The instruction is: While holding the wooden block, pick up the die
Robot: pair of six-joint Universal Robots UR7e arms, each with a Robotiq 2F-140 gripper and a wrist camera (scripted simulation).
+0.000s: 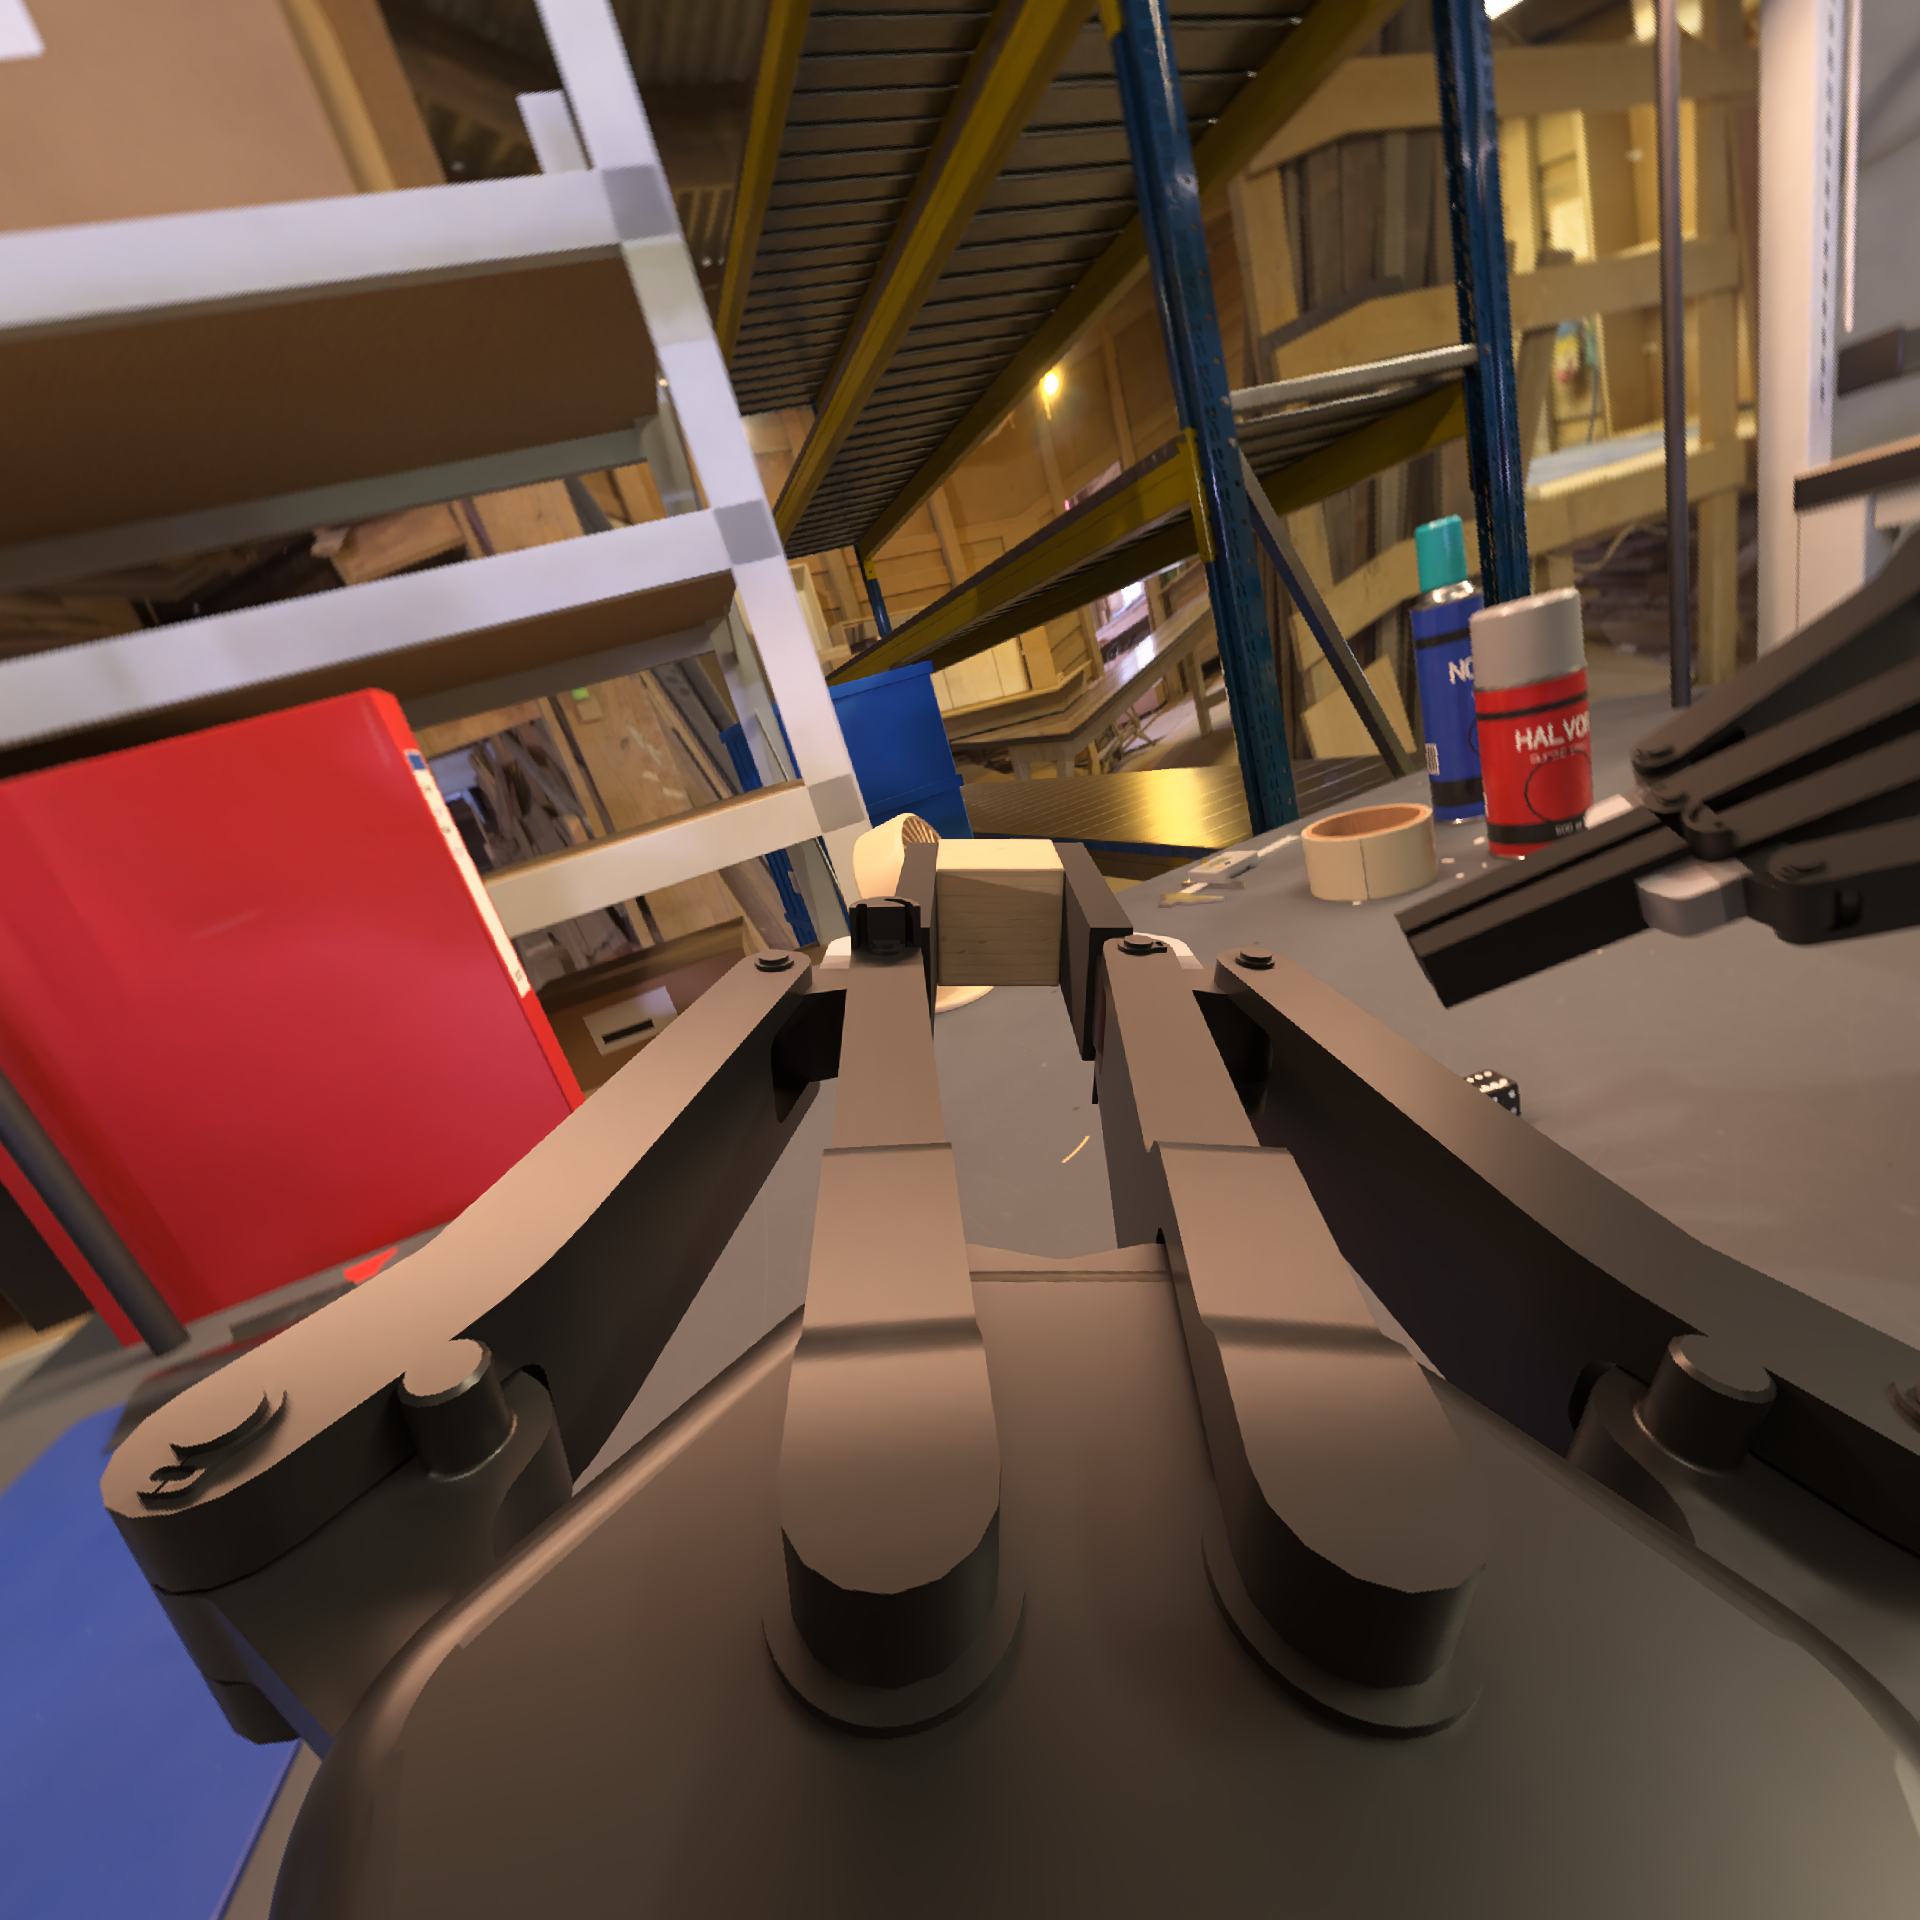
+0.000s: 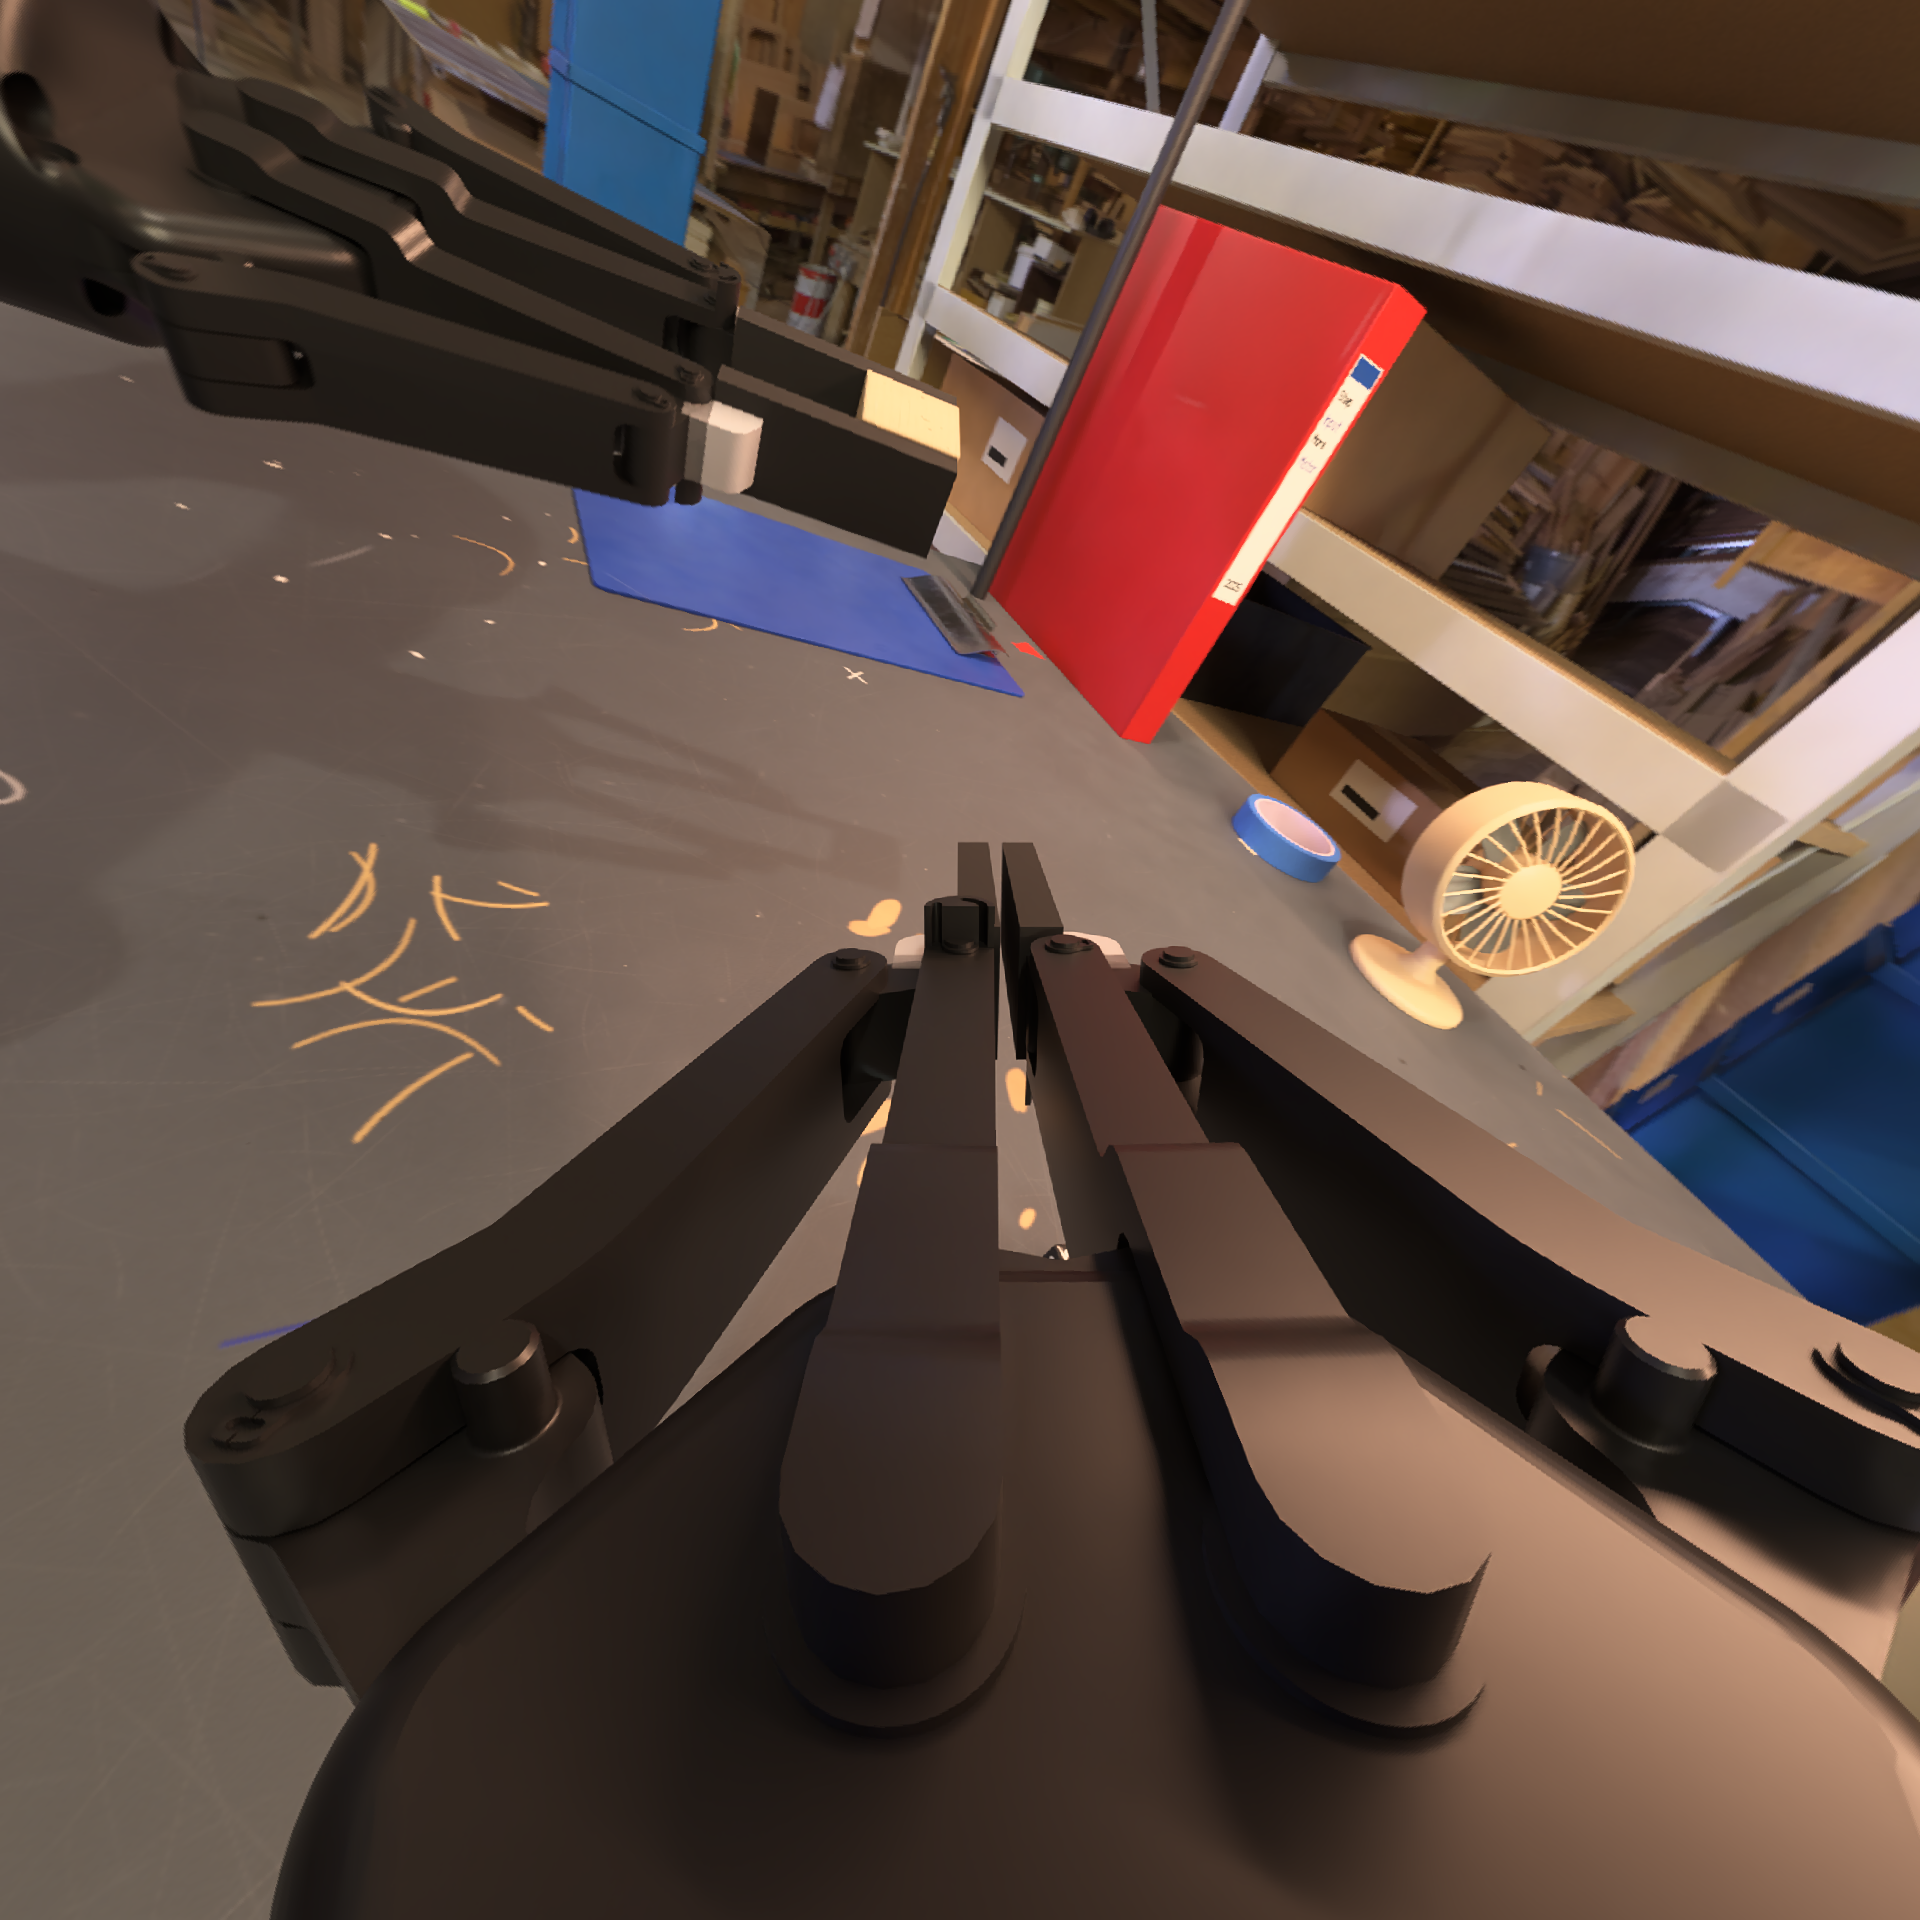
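Note:
My left gripper (image 1: 997,883) is shut on the pale wooden block (image 1: 997,920) and holds it above the grey table (image 1: 1662,1091). The same gripper shows at the upper left of the right wrist view (image 2: 914,468), with the block (image 2: 909,410) between its fingers. A small black die with white dots (image 1: 1494,1091) lies on the table just right of my left gripper's linkage. My right gripper (image 2: 997,868) is shut with nothing between its fingers, low over the table. It also shows at the right of the left wrist view (image 1: 1455,940), above and beyond the die. Only a bit of the die is in the right wrist view.
A red binder (image 2: 1174,468) leans against a metal shelf (image 2: 1558,644). A blue mat (image 2: 769,582), a blue tape roll (image 2: 1285,836) and a small cream fan (image 2: 1507,894) are near it. A beige tape roll (image 1: 1366,852) and two spray cans (image 1: 1532,727) stand behind the die.

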